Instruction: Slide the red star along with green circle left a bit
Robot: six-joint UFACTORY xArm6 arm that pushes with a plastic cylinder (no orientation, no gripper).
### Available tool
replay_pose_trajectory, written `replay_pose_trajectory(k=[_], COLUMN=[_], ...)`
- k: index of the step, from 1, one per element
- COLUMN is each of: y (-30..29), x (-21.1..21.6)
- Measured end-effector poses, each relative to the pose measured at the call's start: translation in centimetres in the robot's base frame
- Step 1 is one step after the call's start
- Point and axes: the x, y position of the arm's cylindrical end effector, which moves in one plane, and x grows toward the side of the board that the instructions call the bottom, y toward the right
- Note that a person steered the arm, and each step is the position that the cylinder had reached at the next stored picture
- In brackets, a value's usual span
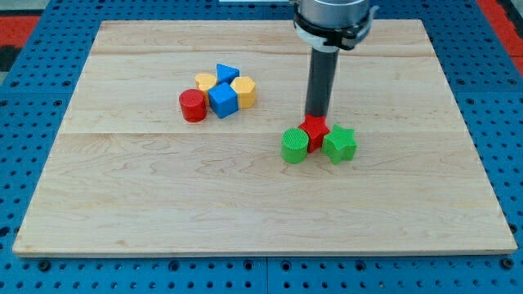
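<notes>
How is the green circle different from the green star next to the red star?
The green circle is a round cylinder; the green star has points. The green circle sits at the view's left of the red star, the green star at its right. Both are green and touch the red star. My tip stands just behind the red star.

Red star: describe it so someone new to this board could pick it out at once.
On the wooden board, look right of centre for a tight row of three blocks, apart from the bigger cluster at the upper left. The red star is the middle one, between the green circle on the view's left and the green star on the right. It is that row's only red block, with my tip directly behind it.
</notes>
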Motion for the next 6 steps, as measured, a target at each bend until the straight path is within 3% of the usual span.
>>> replay_pose_trajectory(k=[3, 4, 6], y=[1.9, 2.1, -4.5], x=[8.0, 9.1, 7.6])
